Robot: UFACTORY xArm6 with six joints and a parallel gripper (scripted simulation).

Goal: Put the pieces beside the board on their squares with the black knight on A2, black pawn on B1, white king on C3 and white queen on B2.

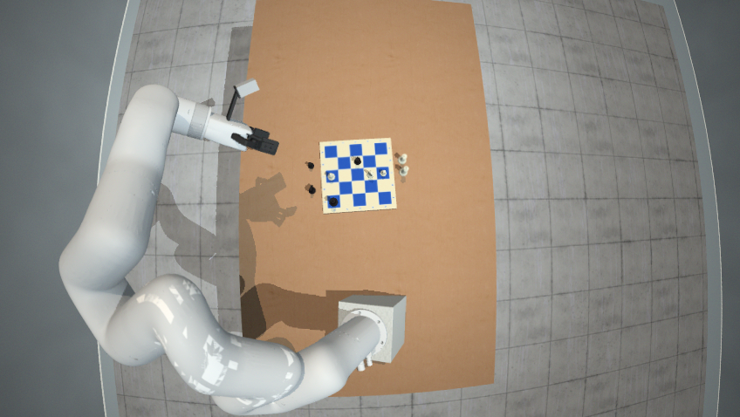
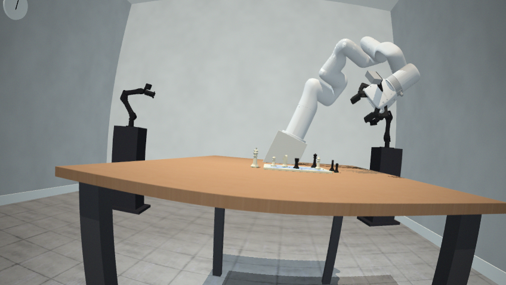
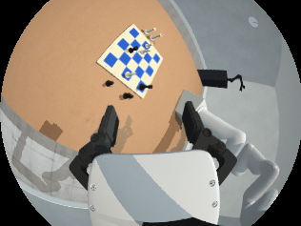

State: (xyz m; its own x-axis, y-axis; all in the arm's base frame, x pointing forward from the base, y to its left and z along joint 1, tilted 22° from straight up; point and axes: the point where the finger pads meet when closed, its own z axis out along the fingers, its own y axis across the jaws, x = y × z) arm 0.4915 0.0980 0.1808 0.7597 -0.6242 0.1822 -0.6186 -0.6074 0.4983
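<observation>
Claw (image 1: 263, 144) gapes empty, well apart from the board (image 1: 357, 174).

- Plain grey walls (image 2: 219, 70) with a pale skirting board (image 2: 31, 196).
- Grey tiled floor (image 2: 170, 251).
- Brown wooden table top (image 2: 227, 187) on dark legs (image 2: 97, 229).
- Two black pedestals (image 2: 129, 148) behind the table.

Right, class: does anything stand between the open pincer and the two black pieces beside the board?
Nothing visible does. The open pincer hangs above the table's edge; only bare table top separates it from the two black pieces.
</observation>
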